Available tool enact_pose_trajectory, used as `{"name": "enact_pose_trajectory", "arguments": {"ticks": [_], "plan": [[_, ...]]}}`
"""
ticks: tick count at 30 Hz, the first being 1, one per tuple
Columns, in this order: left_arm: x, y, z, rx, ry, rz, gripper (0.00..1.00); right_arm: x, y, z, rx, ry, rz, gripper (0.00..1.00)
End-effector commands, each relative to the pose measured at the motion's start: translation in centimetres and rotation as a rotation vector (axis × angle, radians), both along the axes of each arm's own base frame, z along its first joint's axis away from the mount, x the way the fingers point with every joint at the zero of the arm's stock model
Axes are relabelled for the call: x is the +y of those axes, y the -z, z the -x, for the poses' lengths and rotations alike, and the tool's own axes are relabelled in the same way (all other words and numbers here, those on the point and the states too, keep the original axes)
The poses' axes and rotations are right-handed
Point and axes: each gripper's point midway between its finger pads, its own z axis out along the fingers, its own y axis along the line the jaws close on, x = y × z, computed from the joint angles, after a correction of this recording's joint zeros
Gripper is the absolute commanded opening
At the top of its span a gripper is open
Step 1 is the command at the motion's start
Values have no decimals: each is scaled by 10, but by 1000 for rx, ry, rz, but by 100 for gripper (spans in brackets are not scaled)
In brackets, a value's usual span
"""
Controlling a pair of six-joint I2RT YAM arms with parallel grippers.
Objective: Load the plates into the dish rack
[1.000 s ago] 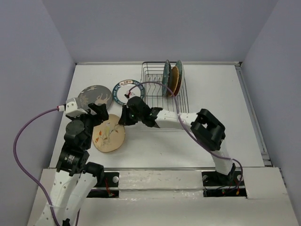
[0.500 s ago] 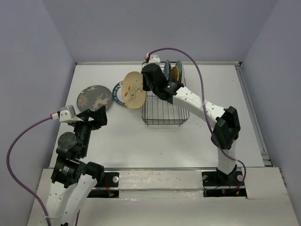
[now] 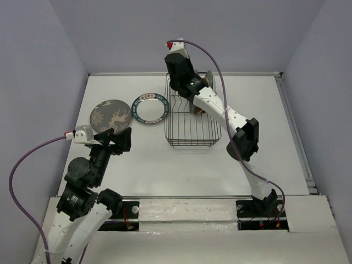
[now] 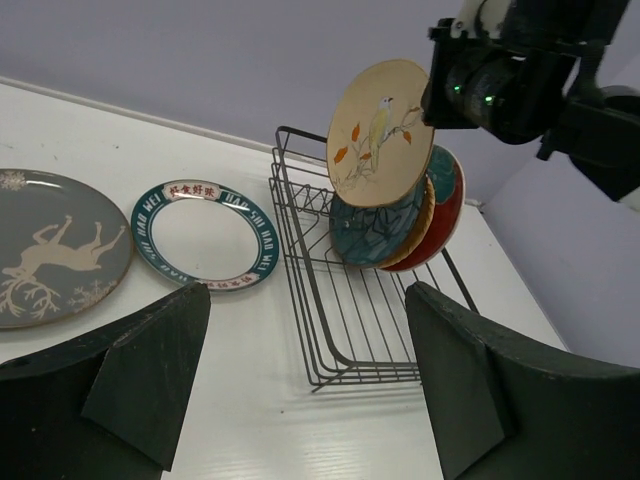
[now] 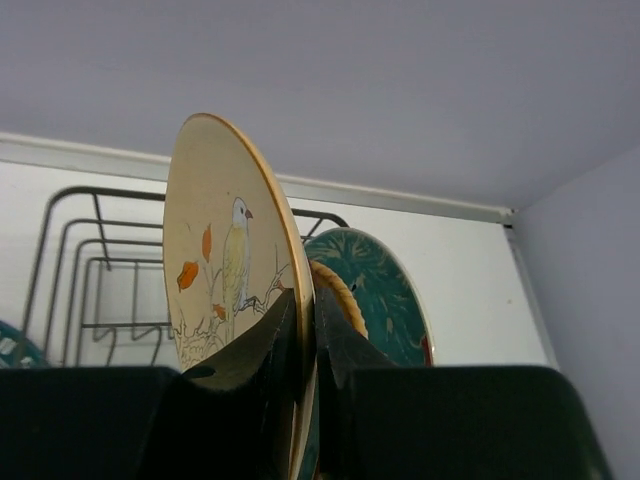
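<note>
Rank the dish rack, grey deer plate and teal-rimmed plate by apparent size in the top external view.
Largest: dish rack.
Then: grey deer plate, narrowly.
Smallest: teal-rimmed plate.

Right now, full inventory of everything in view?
table: 1, white, under everything
dish rack: 1, black wire, table centre
grey deer plate: 1, grey, flat on table, left
teal-rimmed plate: 1, white with dark teal rim, flat beside dish rack
tan bird plate: 1, pale tan, held on edge above dish rack
racked plates: 3, dark teal, orange-brown, teal-and-red, standing at rack's far end
cables: 2, purple, one per arm
left gripper: open, empty, near grey deer plate
right gripper: shut on tan bird plate
</note>
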Motion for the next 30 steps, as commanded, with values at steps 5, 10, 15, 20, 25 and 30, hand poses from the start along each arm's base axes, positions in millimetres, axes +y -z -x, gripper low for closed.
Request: {"name": "enact_pose_trajectory", "arguments": {"ticks": [5, 10, 15, 20, 25, 30], "plan": [[-1, -5, 0, -33, 3, -3, 90, -23, -51, -1, -132, 150, 192, 7], [-3, -3, -1, -24, 8, -10, 90, -25, -47, 0, -125, 162, 191, 7], [-5, -1, -3, -16, 10, -13, 90, -31, -71, 5, -162, 174, 179, 7], [-5, -1, -4, -16, 11, -13, 90, -32, -89, 12, -197, 181, 182, 7], [-5, 0, -4, -13, 11, -13, 90, -31, -62, 11, -157, 177, 198, 7], [-6, 1, -4, -9, 11, -15, 91, -28, -33, 8, -118, 177, 216, 7]]}}
